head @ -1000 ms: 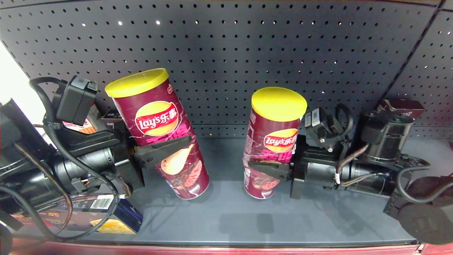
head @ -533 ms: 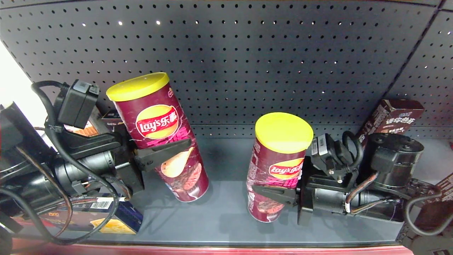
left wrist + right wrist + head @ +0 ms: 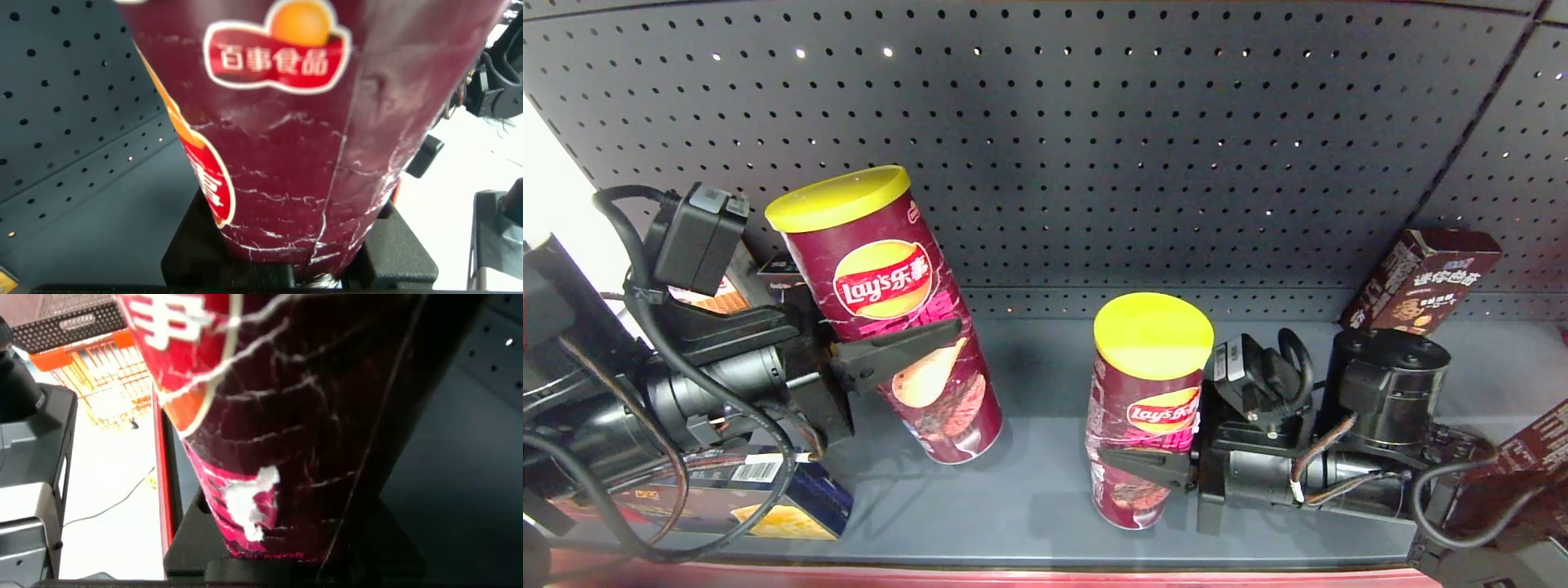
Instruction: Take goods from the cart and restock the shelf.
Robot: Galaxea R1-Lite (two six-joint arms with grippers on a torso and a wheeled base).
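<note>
Two maroon chip cans with yellow lids are on the dark grey shelf (image 3: 1045, 482). The left chip can (image 3: 890, 318) leans with its lid toward the left, its base on the shelf, and my left gripper (image 3: 898, 351) is shut on its middle; its maroon side (image 3: 310, 139) looms close in the left wrist view. The right chip can (image 3: 1147, 408) stands nearly upright near the shelf's front, with my right gripper (image 3: 1143, 469) shut on its lower half. Its scuffed wall (image 3: 310, 433) is right up against the right wrist camera.
A pegboard back panel (image 3: 1094, 122) closes the shelf behind. A flat blue box (image 3: 768, 498) lies at the front left under my left arm. A brown box (image 3: 1421, 282) leans against the back right corner. A red strip (image 3: 1013, 576) edges the shelf front. An orange cart (image 3: 106, 376) stands on the floor.
My right gripper has drawn the right chip can forward and down toward the shelf's front, then slightly left. The brown box behind it came into view. The left can stayed nearly still.
</note>
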